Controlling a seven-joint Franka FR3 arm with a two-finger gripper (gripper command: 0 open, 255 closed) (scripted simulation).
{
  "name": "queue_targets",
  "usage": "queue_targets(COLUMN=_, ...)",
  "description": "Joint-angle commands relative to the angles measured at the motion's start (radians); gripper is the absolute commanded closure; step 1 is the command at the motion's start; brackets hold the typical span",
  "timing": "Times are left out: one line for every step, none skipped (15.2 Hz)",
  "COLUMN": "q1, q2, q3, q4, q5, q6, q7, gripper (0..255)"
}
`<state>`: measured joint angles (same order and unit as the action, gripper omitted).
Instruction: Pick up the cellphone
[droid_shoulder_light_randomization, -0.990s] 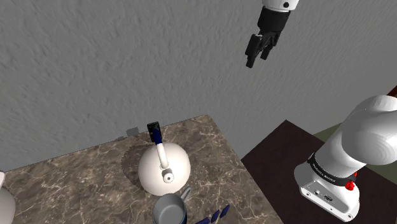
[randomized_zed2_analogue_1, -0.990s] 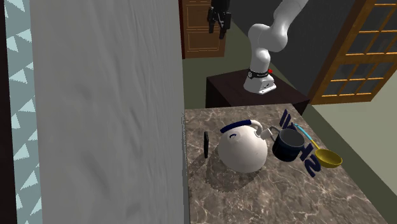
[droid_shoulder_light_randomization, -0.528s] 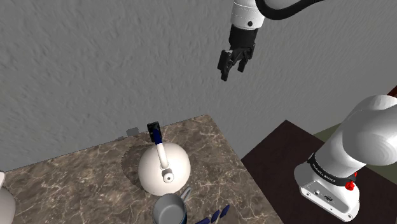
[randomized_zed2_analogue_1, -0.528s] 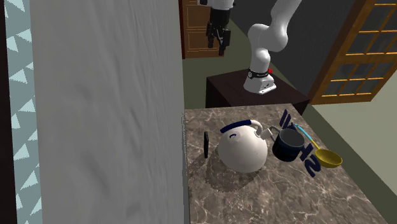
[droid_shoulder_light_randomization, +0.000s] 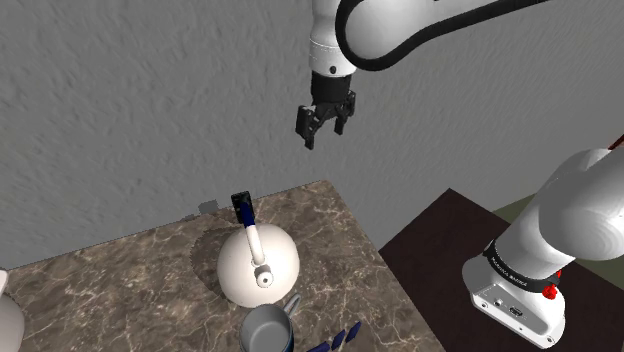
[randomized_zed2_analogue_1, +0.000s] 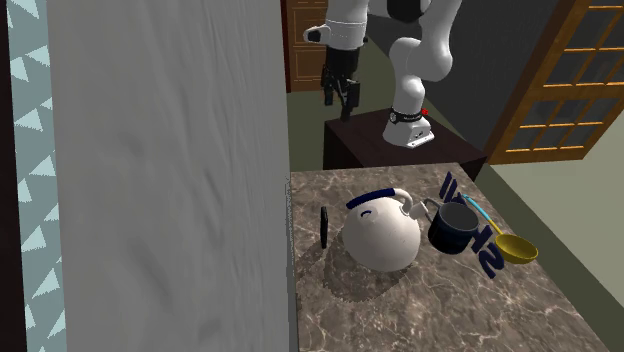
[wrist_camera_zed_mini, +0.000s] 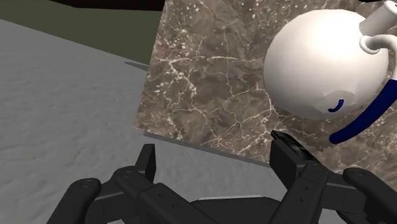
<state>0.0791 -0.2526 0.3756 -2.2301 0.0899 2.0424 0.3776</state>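
Note:
The cellphone (droid_shoulder_light_randomization: 240, 208) is a thin dark slab. It stands upright on the marble counter (droid_shoulder_light_randomization: 130, 280) against the grey wall, just behind a white kettle (droid_shoulder_light_randomization: 258, 265) with a blue handle. From the second exterior view the cellphone (randomized_zed2_analogue_1: 324, 227) shows edge-on, between the wall and the kettle (randomized_zed2_analogue_1: 381, 235). My gripper (droid_shoulder_light_randomization: 318, 128) hangs open high above the counter, up and to the right of the phone, holding nothing. It also shows at the far end of the counter (randomized_zed2_analogue_1: 400, 310), where the gripper (randomized_zed2_analogue_1: 337, 95) is near the wall. Past the spread gripper (wrist_camera_zed_mini: 213, 149) lie the kettle (wrist_camera_zed_mini: 318, 70) and the counter (wrist_camera_zed_mini: 203, 83).
A dark blue pot (droid_shoulder_light_randomization: 266, 330) stands in front of the kettle, with blue utensils (droid_shoulder_light_randomization: 335, 340) beside it. A yellow ladle (randomized_zed2_analogue_1: 515, 247) rests by the pot (randomized_zed2_analogue_1: 452, 228). The grey wall (droid_shoulder_light_randomization: 150, 100) runs along the counter's back. The dark stand (droid_shoulder_light_randomization: 440, 240) adjoins the counter's end.
My gripper has travelled to the shoulder view's left and lower, closer to the wall and the counter. It has stayed open. The objects have not moved.

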Motion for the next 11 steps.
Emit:
queue_targets(q1=0.001, q2=0.079, q3=0.028, q4=0.039, q5=-0.023, q6=0.033, q7=0.048, gripper=0)
queue_targets(q1=0.003, q2=0.118, q3=0.041, q4=0.062, q5=-0.037, q6=0.044, q7=0.074, gripper=0)
queue_targets(q1=0.006, q2=0.157, q3=0.054, q4=0.087, q5=-0.053, q6=0.053, q7=0.101, gripper=0)
queue_targets(q1=0.010, q2=0.197, q3=0.064, q4=0.113, q5=-0.070, q6=0.062, q7=0.128, gripper=0)
queue_targets(q1=0.015, q2=0.237, q3=0.074, q4=0.141, q5=-0.089, q6=0.069, q7=0.155, gripper=0)
queue_targets(q1=0.022, q2=0.278, q3=0.082, q4=0.169, q5=-0.109, q6=0.074, q7=0.181, gripper=0)
queue_targets(q1=0.030, q2=0.320, q3=0.089, q4=0.200, q5=-0.129, q6=0.078, q7=0.208, gripper=0)
queue_targets(q1=0.040, q2=0.361, q3=0.093, q4=0.231, q5=-0.150, q6=0.081, q7=0.234, gripper=0)
queue_targets(q1=0.051, q2=0.403, q3=0.096, q4=0.264, q5=-0.171, q6=0.083, q7=0.260, gripper=0)
queue_targets(q1=0.064, q2=0.445, q3=0.097, q4=0.299, q5=-0.192, q6=0.083, q7=0.284, gripper=0)
queue_targets(q1=0.078, q2=0.487, q3=0.097, q4=0.335, q5=-0.212, q6=0.081, q7=0.308, gripper=0)
